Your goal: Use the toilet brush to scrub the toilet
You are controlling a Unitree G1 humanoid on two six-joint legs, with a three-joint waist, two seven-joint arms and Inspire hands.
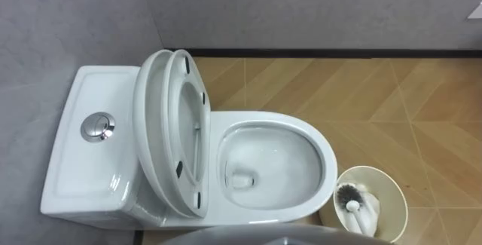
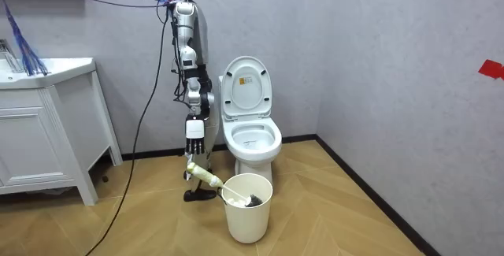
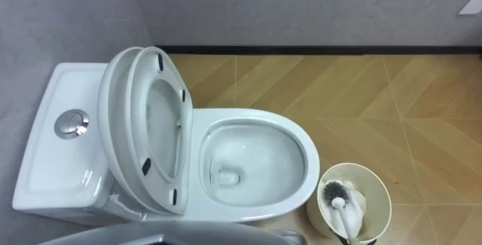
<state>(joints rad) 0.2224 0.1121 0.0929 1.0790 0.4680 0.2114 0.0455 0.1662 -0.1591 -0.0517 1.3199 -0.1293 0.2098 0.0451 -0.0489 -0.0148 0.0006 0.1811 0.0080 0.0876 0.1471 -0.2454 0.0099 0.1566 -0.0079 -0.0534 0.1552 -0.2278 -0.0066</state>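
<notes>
– Closest to the room camera stands a round cream plastic bucket [image 2: 246, 218]. What's in it?

– One white toilet brush with dark bristles [image 1: 349, 197]. Its head sits inside the bucket and its handle leans out over the rim toward the robot.

– Where is the robot?

– Upright beside the white ceramic toilet [image 1: 267, 119], on the room view's left of it, looking across the bowl. Its right hand [image 2: 195, 130] hangs at its side, above the brush handle and apart from it, with the fingers straight and holding nothing.

– And the toilet itself?

– The oval seat and lid [image 1: 158, 117] are up, leaning against the boxy white tank [image 1: 75, 166]. On the tank's top is a round chrome flush button [image 1: 98, 127]. A little water lies in the bowl. The bucket stands just beside the bowl's front.

– The room?

– Plain grey walls [image 1: 263, 7] with a dark skirting strip [image 1: 339, 51] along the foot. The tan wood-plank floor [image 1: 376, 102] is laid at angles. A white vanity cabinet [image 2: 39, 130] stands at the room view's left, well apart from the toilet. A small red mark [image 2: 491, 68] shows on the wall at its right.
</notes>
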